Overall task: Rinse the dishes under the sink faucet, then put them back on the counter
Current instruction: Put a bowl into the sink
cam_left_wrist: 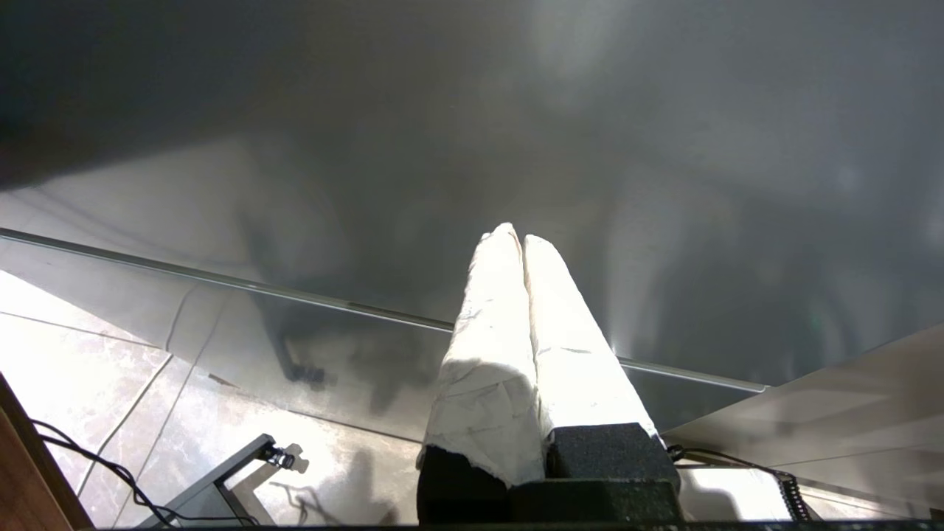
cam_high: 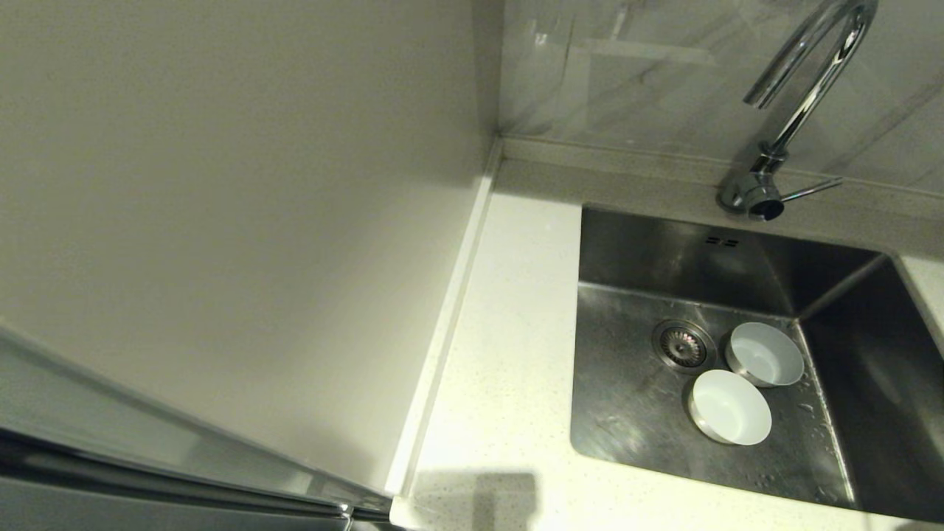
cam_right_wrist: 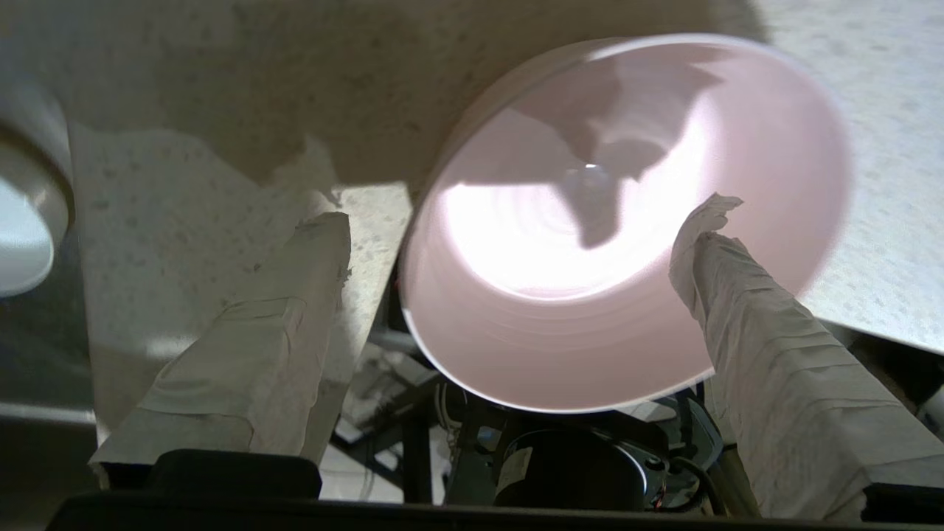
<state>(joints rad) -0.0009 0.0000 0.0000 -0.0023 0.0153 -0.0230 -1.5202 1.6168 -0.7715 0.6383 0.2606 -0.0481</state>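
From above, neither arm is showing. Running left to right, the plain wall panel [cam_high: 243,206] is filling the left half, the white counter [cam_high: 501,369] is lying beside it, and the sink [cam_high: 634,258] is sitting to the right with the sink faucet [cam_high: 804,96] rising behind its back edge. Two white bowls [cam_high: 730,406] are sitting upright and touching on the basin floor, just right of the drain strainer [cam_high: 683,344].

The left gripper [cam_left_wrist: 514,234] is showing only in its own camera, its padded fingers [cam_left_wrist: 490,332] pressed together on nothing, hanging low above a tiled floor [cam_left_wrist: 88,369], away from the sink.

The pink bowl [cam_right_wrist: 627,221] is showing only in the right wrist camera: it is tilting at the counter's edge. The right gripper [cam_right_wrist: 516,214] is spreading wide, one finger inside the bowl, the other resting outside on the counter.
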